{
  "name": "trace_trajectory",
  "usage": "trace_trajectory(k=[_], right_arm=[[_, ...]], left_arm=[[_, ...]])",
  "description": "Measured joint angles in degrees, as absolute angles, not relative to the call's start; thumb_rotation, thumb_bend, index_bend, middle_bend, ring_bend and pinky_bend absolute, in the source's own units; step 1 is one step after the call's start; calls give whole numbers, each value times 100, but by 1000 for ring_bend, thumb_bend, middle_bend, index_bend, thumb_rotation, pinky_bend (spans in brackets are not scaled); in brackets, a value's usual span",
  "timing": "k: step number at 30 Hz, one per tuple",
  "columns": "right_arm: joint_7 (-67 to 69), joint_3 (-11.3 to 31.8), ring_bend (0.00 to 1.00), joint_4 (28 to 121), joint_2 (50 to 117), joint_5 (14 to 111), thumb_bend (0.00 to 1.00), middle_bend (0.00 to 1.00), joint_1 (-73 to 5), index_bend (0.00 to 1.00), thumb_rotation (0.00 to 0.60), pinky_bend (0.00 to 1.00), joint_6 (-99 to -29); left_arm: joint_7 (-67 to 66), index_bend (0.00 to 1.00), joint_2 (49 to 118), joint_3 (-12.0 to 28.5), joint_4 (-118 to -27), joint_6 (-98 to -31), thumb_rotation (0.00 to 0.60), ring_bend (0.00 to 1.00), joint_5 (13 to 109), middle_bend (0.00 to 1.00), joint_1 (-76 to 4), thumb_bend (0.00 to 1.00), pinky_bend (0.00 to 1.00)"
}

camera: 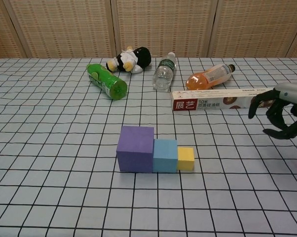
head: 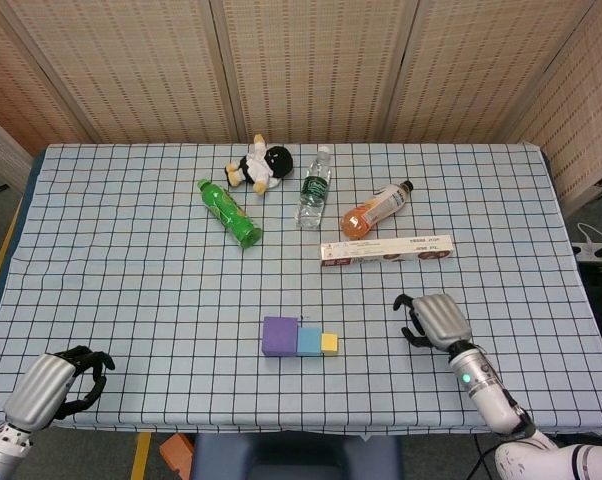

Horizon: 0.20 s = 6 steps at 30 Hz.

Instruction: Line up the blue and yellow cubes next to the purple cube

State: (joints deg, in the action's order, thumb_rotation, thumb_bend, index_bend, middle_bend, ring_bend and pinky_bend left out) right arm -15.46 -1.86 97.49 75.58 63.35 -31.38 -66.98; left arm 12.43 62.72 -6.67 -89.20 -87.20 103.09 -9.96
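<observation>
Foam blocks (head: 300, 338), three in a row, sit apart from the empty, loosely curled right hand (head: 433, 320).

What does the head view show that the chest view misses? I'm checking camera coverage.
Only the head view shows the left hand, fingers curled and holding nothing, at the table's near-left corner. The chest view shows nothing extra, only closer looks at the box. Both show the right hand, empty, apart from the purple, blue and yellow blocks.
</observation>
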Motion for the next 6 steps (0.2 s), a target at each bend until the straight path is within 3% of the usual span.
trace_trajectory(k=[3, 6], right_arm=[[-1689, -271, 169, 9347, 7746, 6703, 120, 335, -2619, 283, 600, 480, -7876], [-1606, -335, 156, 8703, 7966, 7150, 112, 319, -2103, 278, 600, 431, -8722]], left_arm=[[1186, 476, 6275, -666, -8932, -8719, 600, 462, 10318, 605, -993, 486, 661], [1092, 476, 6279, -670, -8955, -8705, 600, 462, 10326, 605, -991, 486, 661]])
